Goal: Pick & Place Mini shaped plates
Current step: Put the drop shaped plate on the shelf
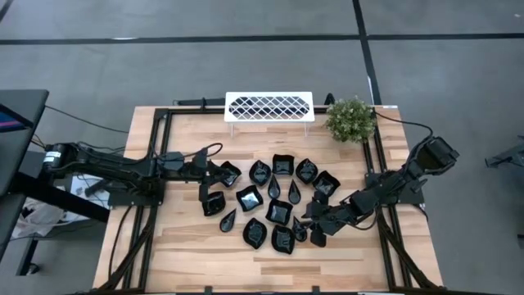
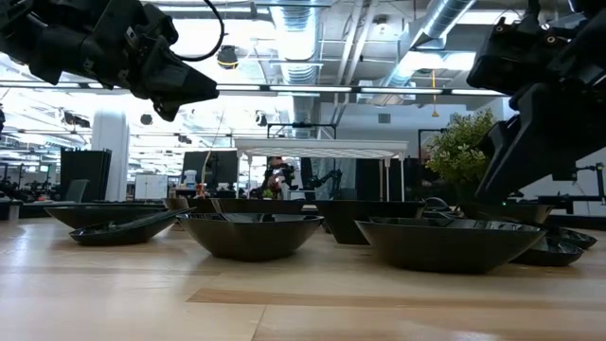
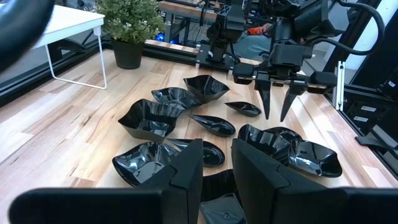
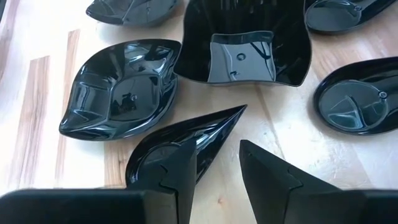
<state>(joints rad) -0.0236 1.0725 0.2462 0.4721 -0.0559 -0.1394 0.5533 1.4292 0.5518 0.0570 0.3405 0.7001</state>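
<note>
From above, the mini shaped plates sit clustered in the middle of the pale wooden table, glossy black, nearly touching one another. The left gripper hovers at the cluster's left edge, the right gripper at its lower right. A white lattice rack and a green potted plant stand at the far edge. The risk here looks like crowding: a finger descending could nudge a neighbouring dish and shove the whole group.

At table height, the plates show as shallow, thin-rimmed bowls, both grippers hanging above them and clear of the wood.

The left wrist view looks past the left gripper, fingers part-open with nothing between them, onto square, wavy-rimmed dishes. The right arm's pointed fingers hang farther off.

The right wrist view has the right gripper partly open, empty, directly over a teardrop plate, one finger above its bowl, the other over bare wood beside it. A leaf-shaped plate and a square plate lie just beside. Slick glaze and a tapering rim suggest a pinch could slip or flip the dish.
</note>
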